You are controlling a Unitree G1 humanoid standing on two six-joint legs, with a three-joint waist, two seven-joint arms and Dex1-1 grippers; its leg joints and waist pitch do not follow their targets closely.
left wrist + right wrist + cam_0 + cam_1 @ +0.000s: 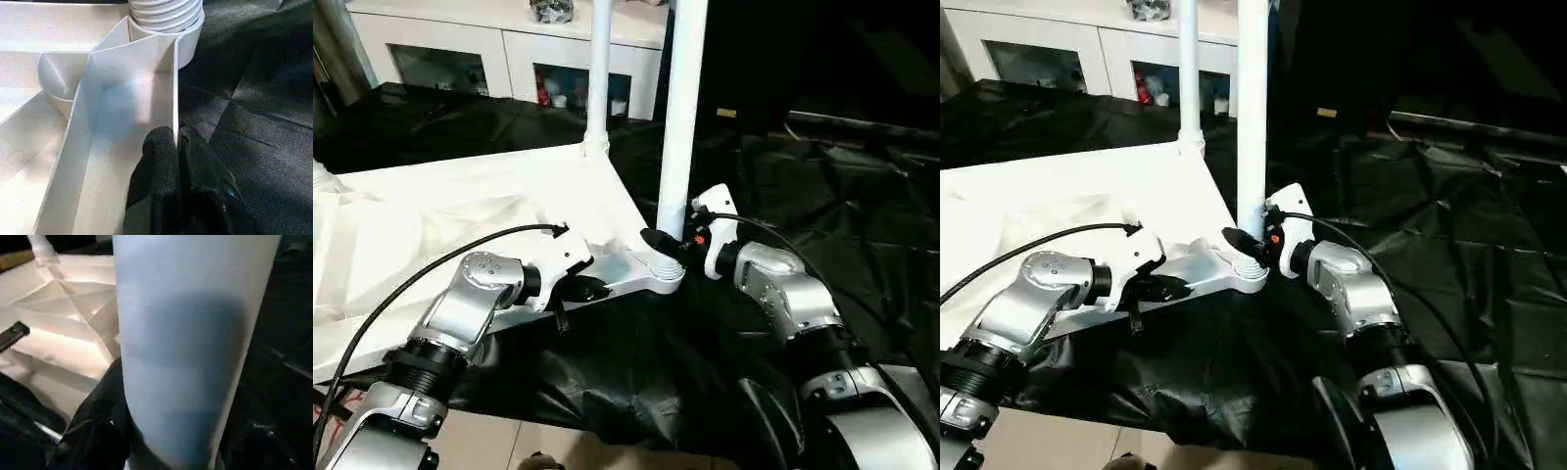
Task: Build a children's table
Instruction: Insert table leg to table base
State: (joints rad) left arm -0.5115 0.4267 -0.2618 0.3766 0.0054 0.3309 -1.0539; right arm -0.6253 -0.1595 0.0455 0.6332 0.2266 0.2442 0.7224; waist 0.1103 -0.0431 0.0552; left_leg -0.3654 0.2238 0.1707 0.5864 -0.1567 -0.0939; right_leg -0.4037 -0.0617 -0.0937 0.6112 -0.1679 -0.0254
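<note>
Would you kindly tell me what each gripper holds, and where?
Left gripper pinches the white plastic tabletop's side rim; right gripper clasps the near white tubular leg just above its socket.

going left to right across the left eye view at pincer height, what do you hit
left pincer clamped on the rim of the white plastic ribbed tabletop → near upright white tubular leg in its corner socket → right pincer around that leg

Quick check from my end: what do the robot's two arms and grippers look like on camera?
Both forearms are silver metal with rounded housings and black ribbed collars near the elbows. The left gripper and right gripper have white wrist housings and black fingers. A black cable runs along each arm. The right wrist carries a small orange-red mark.
</note>
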